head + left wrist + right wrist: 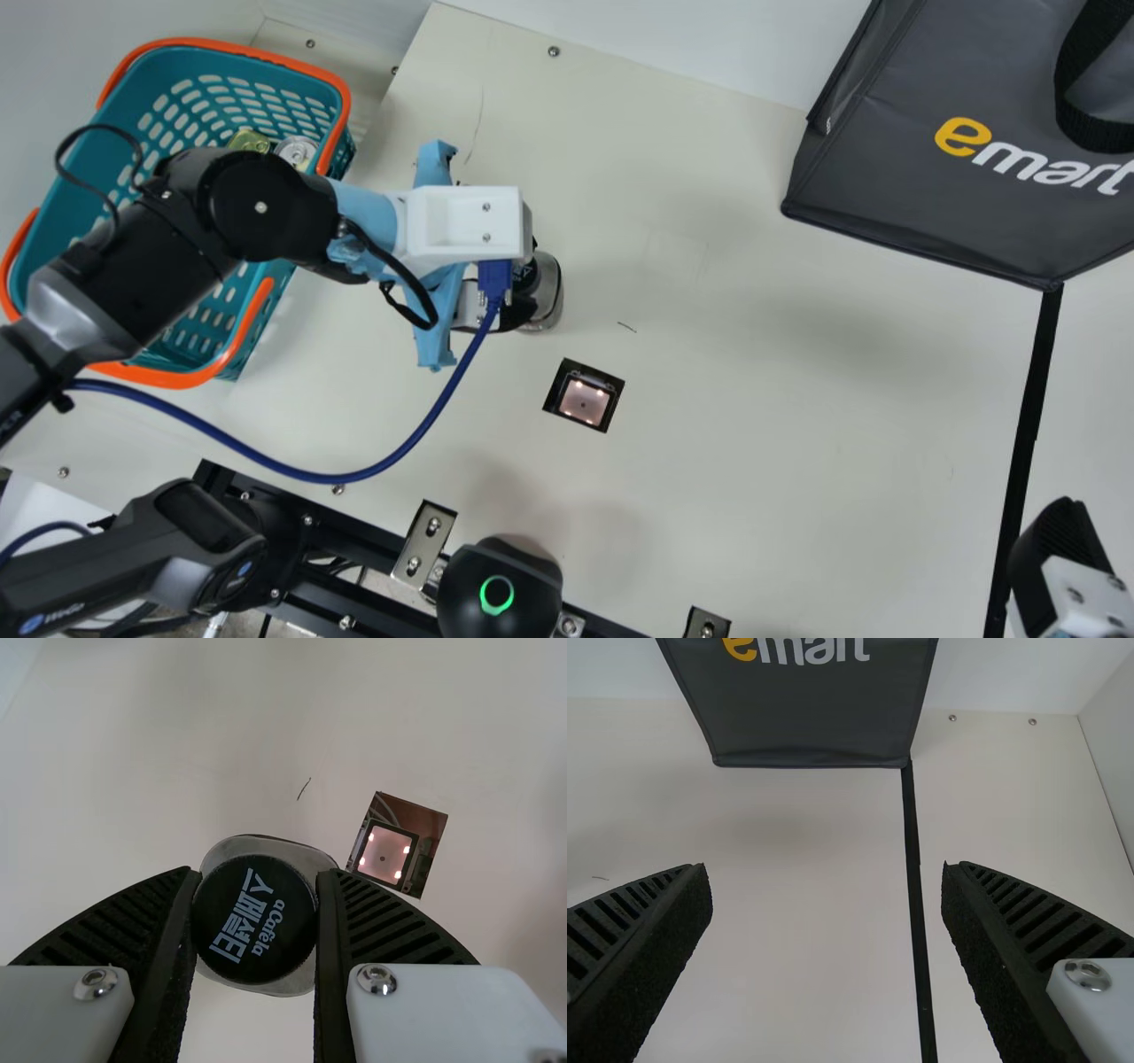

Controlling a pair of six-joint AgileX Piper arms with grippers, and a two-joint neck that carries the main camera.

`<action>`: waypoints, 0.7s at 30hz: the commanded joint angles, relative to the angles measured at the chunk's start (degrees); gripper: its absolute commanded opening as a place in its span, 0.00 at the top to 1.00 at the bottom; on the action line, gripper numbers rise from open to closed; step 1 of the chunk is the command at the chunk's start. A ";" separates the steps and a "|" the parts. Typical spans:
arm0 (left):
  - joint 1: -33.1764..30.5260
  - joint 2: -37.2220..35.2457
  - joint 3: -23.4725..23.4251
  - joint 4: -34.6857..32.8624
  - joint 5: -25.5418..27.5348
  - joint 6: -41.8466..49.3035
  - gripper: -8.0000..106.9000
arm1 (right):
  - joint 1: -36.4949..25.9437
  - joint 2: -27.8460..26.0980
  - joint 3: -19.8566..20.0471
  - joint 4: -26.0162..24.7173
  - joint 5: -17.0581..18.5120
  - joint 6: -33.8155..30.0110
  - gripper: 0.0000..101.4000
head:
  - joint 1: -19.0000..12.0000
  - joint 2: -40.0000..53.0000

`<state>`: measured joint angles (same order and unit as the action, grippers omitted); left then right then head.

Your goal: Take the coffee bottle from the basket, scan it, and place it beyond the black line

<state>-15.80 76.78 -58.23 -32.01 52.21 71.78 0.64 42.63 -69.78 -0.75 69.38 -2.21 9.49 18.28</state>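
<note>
Table: one, cream, crossed by one black line (pixel 1032 399).
Bag: one, dark grey, stood at the line's far end.
Basket (pixel 239 53): one, teal with two orange handles; two items are held inside, one greenish-gold (pixel 250 142), one silver (pixel 297 151).
Grippers: two. By the left gripper (pixel 530 276) one bottle is gripped, its two fingers closed against the cap's sides. The right gripper (pixel 1054 549) is spread wide, nothing held.
Coffee bottle (pixel 550 292): one, black-capped, held between basket and scanner window, on the basket's side of the line.
Scanner window (pixel 583 400): one, four lights lit, near the bottle.
</note>
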 commanded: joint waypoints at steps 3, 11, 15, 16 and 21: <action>-0.01 0.30 -0.13 0.31 0.11 0.54 0.84 | 0.00 0.00 0.00 0.00 0.00 0.00 0.10 | -1.57 0.14; -0.09 1.05 -0.45 0.88 0.19 1.38 0.84 | 0.00 0.00 0.00 0.00 0.00 0.00 0.10 | -1.57 0.14; -0.32 1.19 -0.47 1.06 0.46 1.48 0.84 | 0.00 0.00 0.00 0.00 0.00 0.00 0.10 | -1.57 0.14; -0.40 1.21 -0.47 1.09 0.55 1.47 0.84 | 0.00 0.00 0.00 0.00 0.00 0.00 0.10 | -1.57 0.14; -0.59 1.35 -0.50 1.13 1.01 1.47 0.72 | 0.00 0.00 0.00 0.00 0.00 0.00 0.10 | -1.57 0.14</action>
<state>-16.30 78.03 -58.67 -31.02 53.08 73.23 0.64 42.63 -69.78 -0.75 69.38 -2.21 9.49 18.28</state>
